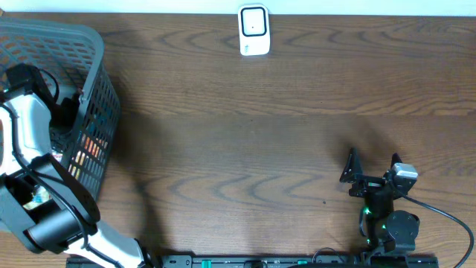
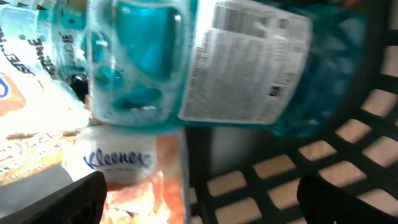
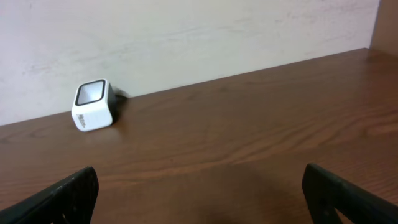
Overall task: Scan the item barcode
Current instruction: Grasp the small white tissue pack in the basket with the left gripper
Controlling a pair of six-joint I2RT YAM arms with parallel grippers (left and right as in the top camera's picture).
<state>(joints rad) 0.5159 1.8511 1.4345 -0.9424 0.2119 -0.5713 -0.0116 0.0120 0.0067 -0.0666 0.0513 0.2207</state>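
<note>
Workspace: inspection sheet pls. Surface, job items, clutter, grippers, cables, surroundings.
Surface: wood table, no marks seen.
Job's things: white scanner at the far edge; grey basket at left holds a teal bottle, its label facing the left wrist camera, and a Kleenex pack.
Clutter: nothing seen.
Grippers: left gripper open, inside the basket by the bottle; right gripper open over the table, holding nothing.
Cables: black cable trailing from the right arm.
Surroundings: pale wall behind the table.

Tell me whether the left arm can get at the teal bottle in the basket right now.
Probably yes. The left end effector is open inside the basket, with the teal bottle lying right ahead, next to the Kleenex pack, and nothing between them.
</note>
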